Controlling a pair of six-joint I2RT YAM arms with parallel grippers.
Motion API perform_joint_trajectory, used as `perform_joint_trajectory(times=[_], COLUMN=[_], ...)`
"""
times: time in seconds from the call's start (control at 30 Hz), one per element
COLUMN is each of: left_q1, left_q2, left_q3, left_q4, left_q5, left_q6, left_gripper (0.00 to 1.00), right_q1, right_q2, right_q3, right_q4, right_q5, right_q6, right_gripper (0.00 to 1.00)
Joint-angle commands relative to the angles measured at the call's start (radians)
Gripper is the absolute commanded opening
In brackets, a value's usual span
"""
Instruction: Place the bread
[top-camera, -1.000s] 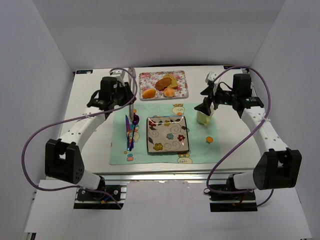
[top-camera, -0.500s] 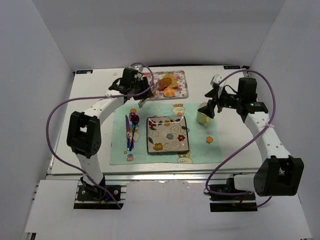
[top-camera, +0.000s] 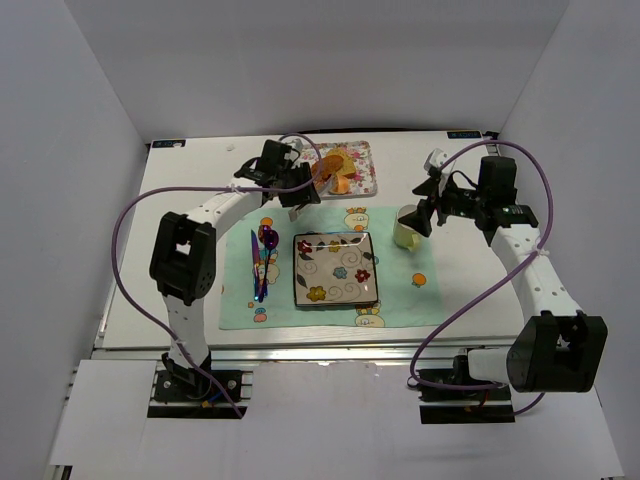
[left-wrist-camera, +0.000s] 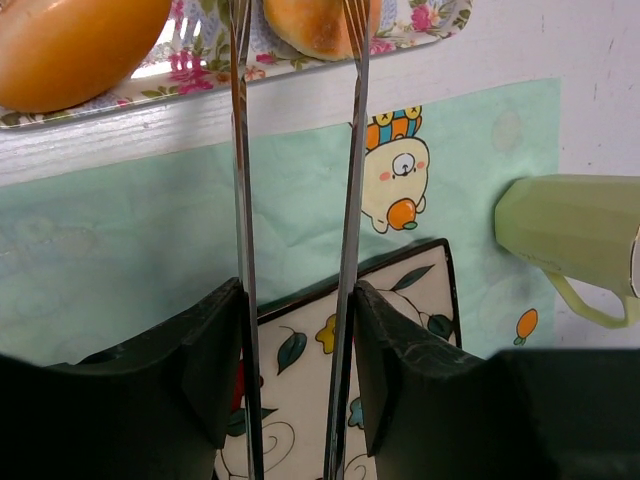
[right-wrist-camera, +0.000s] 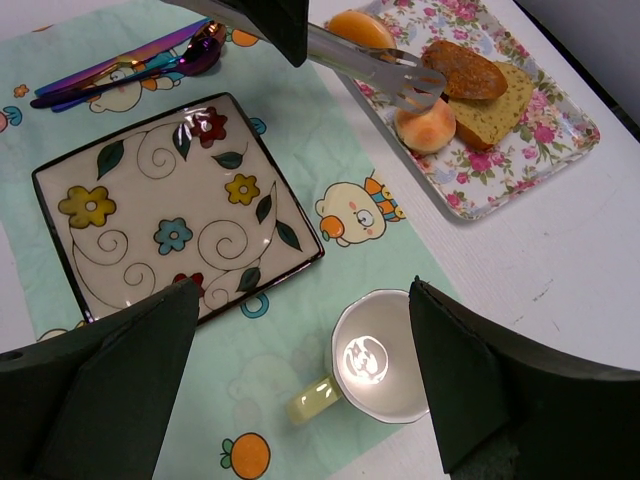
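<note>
Left fingers (left-wrist-camera: 212, 380) tight on tongs (left-wrist-camera: 350, 180), tips over bread (right-wrist-camera: 426, 126); right fingers (right-wrist-camera: 110, 370) wide apart.

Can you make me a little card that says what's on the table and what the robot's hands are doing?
bread: on the flowery tray
left hand: holding tongs, tips at the bread
right hand: open, above the cup
plate: on the green mat, beside the cup

We see the tongs (right-wrist-camera: 370, 65), tips just beside the bread (right-wrist-camera: 428, 128) on the floral tray (right-wrist-camera: 520, 160); a cup (right-wrist-camera: 378, 368) stands near the plate (right-wrist-camera: 175, 205).
</note>
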Motion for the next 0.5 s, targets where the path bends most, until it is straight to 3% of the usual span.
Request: perform_joint_trajectory(times=[0.0, 0.47], left_q1=[-0.004, -0.005], left_q2=[-0.01, 0.023], left_q3=[0.051, 0.057], left_q4=[0.008, -0.015], left_q5=[0.034, 0.07], left_q6=[-0.007, -0.013], left_gripper=[0.56, 0.56], right_q1=[-0.007, -0.009], right_q2=[-0.019, -0.019], right_q3=[-0.004, -0.006], right_q4=[0.029, 0.033], right_q5=[-0.033, -0.037], right_q6=[0.006, 0.012], right_gripper=[0.89, 0.89])
